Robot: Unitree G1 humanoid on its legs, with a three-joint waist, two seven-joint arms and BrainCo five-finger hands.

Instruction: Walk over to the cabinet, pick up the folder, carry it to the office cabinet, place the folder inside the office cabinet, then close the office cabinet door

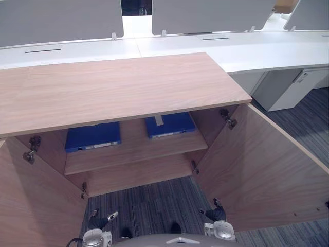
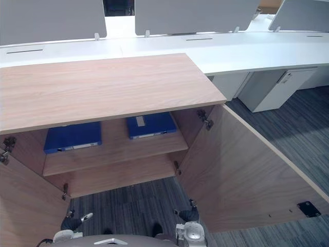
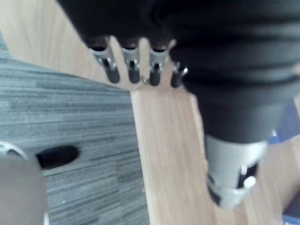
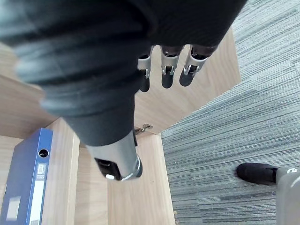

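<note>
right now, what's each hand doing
Left hand: open, fingers relaxed, holding nothing.
Right hand: open, fingers relaxed, holding nothing.

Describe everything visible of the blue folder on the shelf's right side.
The blue folder is a flat, stiff-looking binder lying on the wooden shelf inside the open cabinet, its back hidden under the top. A pale label sits on it and a pale strip runs along its front edge. It lies apart from the second folder.
</note>
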